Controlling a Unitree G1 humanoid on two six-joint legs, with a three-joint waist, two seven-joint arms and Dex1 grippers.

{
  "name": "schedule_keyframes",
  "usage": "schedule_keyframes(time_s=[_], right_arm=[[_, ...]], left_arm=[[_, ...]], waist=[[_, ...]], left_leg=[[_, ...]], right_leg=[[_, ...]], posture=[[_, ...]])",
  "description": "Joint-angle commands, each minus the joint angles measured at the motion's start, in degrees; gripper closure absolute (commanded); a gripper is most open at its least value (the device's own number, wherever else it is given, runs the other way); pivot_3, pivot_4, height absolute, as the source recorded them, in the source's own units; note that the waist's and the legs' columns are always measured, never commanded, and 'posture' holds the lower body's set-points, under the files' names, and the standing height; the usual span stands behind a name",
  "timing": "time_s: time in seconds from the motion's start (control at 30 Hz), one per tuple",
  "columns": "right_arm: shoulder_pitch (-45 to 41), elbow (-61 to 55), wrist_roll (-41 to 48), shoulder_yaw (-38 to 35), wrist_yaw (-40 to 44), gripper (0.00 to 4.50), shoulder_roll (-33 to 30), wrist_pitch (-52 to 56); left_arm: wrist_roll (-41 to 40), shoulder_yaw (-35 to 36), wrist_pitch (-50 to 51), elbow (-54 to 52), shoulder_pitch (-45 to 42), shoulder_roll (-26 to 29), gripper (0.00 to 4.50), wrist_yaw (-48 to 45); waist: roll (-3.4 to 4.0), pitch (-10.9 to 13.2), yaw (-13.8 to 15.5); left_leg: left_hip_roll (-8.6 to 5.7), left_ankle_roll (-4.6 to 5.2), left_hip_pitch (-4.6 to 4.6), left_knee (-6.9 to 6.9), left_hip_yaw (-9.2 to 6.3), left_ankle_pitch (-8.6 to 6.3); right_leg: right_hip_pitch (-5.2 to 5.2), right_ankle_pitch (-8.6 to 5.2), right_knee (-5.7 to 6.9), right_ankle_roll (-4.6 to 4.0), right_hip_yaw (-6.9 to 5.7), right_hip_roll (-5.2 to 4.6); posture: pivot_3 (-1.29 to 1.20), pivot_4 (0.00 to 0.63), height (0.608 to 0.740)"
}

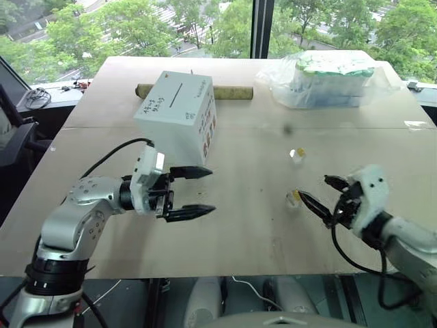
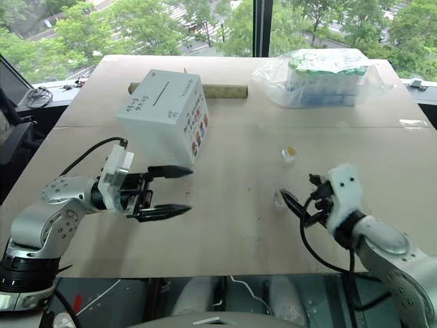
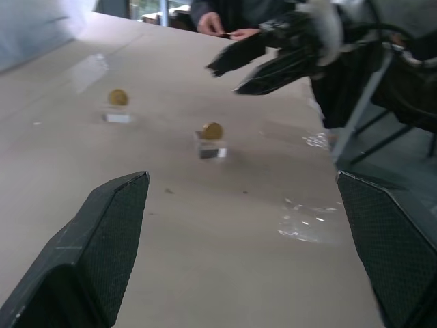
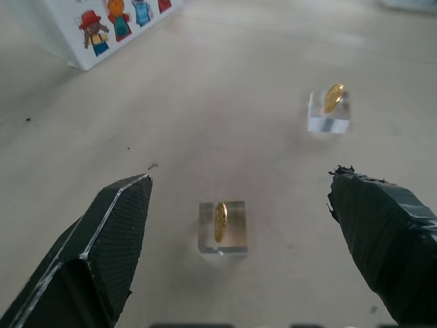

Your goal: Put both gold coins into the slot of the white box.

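Note:
The white box (image 1: 177, 113) stands on the table's left half, with a thin slot (image 1: 179, 93) in its top and colourful pictures on one side. Each of the two gold coins stands on edge in a small clear holder: the near coin (image 4: 220, 220) and the far coin (image 4: 333, 97). My right gripper (image 1: 314, 189) is open, just right of the near coin (image 1: 293, 198) and pointing at it. The coin lies ahead of its spread fingers, untouched. My left gripper (image 1: 205, 191) is open and empty just in front of the box, pointing right toward the coins.
A clear bag of white-green packs (image 1: 328, 78) lies at the back right. A cardboard tube (image 1: 232, 90) lies behind the box. A person's hands show beyond the table's right side. The table's front edge runs close below both grippers.

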Motion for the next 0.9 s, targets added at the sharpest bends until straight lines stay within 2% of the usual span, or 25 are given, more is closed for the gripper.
schedule_keyframes(time_s=[0.03, 0.1, 0.5, 0.6, 0.73, 0.9], right_arm=[[-2.8, 1.1, 1.1, 1.7, -2.3, 0.88, 1.8, 3.0], [-3.5, 1.7, 0.5, 3.3, -2.8, 1.67, 2.0, 4.6], [-3.8, 3.4, -1.4, 5.0, -2.6, 1.67, 2.1, 5.7], [-3.4, 3.9, -2.6, 6.6, -2.6, 2.59, 2.4, 5.3], [-3.2, 4.6, -4.8, 8.1, -2.5, 4.44, 2.6, 4.3], [-2.9, 5.3, -6.8, 8.5, -1.3, 4.44, 2.1, 3.2]], left_arm=[[-0.9, 0.3, -0.3, -2.3, -0.7, 0.7, 0.0, -0.7], [-1.2, 0.5, 0.2, -2.8, -0.7, 0.9, 0.0, -0.6], [-2.1, 0.8, 1.6, -5.2, -0.2, 1.5, 0.0, 0.1], [-1.9, 0.8, 1.7, -5.4, -0.2, 1.5, 0.0, 0.5], [-1.9, 0.7, 1.9, -5.6, -0.3, 1.3, 0.0, 1.0], [-2.1, 0.6, 2.9, -5.8, -0.4, 1.0, 0.0, 2.3]], waist=[[0.0, 0.0, 0.1], [0.0, 0.0, 0.0], [0.01, 0.0, -0.1], [0.01, 0.0, -0.1], [0.01, 0.0, -0.1], [0.01, 0.0, -0.1]], left_leg=[[0.0, 0.0, -0.03, 0.01, -0.01, 0.0], [-0.02, 0.0, -0.04, 0.01, 0.0, 0.0], [0.0, 0.01, -0.04, 0.01, 0.0, 0.0], [0.0, 0.01, -0.04, 0.01, -0.02, 0.0], [0.0, 0.01, -0.04, 0.01, -0.01, 0.0], [0.0, 0.01, -0.04, 0.02, -0.01, 0.0]], right_leg=[[-0.01, 0.0, 0.0, 0.0, -0.01, -0.01], [-0.01, 0.0, -0.01, 0.01, -0.01, -0.01], [-0.02, 0.0, -0.01, 0.01, 0.0, 0.04], [-0.02, 0.0, -0.01, 0.01, 0.0, 0.07], [-0.02, 0.0, -0.01, 0.01, -0.01, 0.09], [-0.02, 0.0, -0.01, 0.02, -0.01, 0.09]], posture=[[0.0, 0.15, 0.74], [0.0, 0.15, 0.74], [0.0, 0.15, 0.74], [0.0, 0.15, 0.74], [0.0, 0.15, 0.74], [0.0, 0.15, 0.74]])
